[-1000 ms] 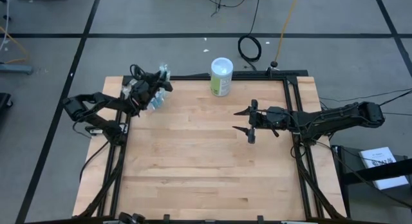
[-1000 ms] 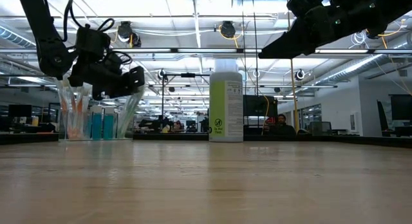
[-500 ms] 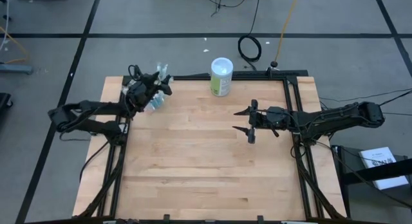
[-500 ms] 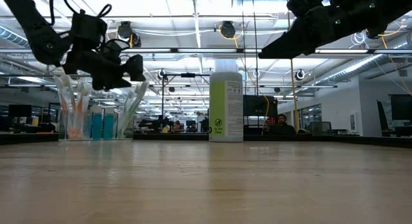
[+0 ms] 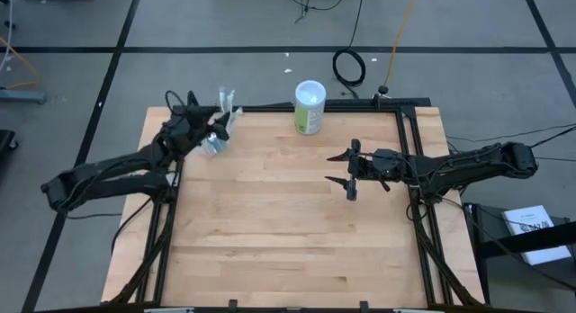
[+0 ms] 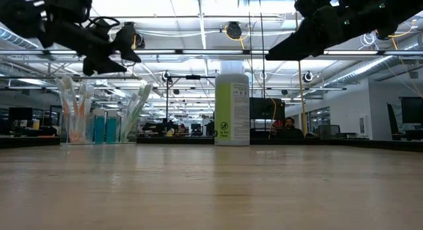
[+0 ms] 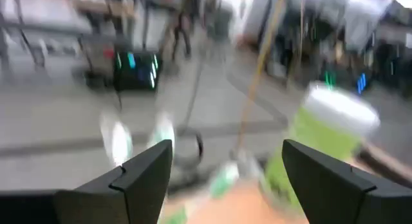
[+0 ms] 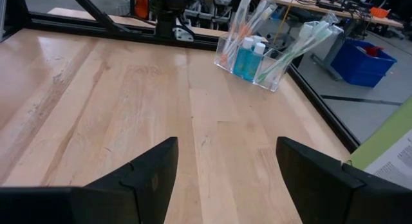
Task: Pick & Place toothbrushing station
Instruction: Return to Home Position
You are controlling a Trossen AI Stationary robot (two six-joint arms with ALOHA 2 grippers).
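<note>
The toothbrushing station (image 5: pixel 216 144), a small clear cup with toothbrushes and teal tubes, stands on its base at the table's far left corner; it also shows in the low view (image 6: pixel 99 117) and the right wrist view (image 8: pixel 261 56). My left gripper (image 6: pixel 114 57) hangs open above the station, clear of it, with nothing between its fingers (image 7: pixel 222 166). My right gripper (image 5: pixel 340 167) hovers open over the table's right half, well away from the station (image 8: pixel 225 159).
A green-and-white canister (image 5: pixel 310 106) stands upright at the table's far edge, right of the station (image 6: pixel 232 104). A black frame rail (image 5: pixel 360 104) runs along the far edge. Bare wood (image 5: pixel 270 223) lies between the two arms and toward the near edge.
My left gripper has opened and let go of the station, then risen and drawn back toward the table's left edge, tipping up toward level. The station stays upright where it stood.
</note>
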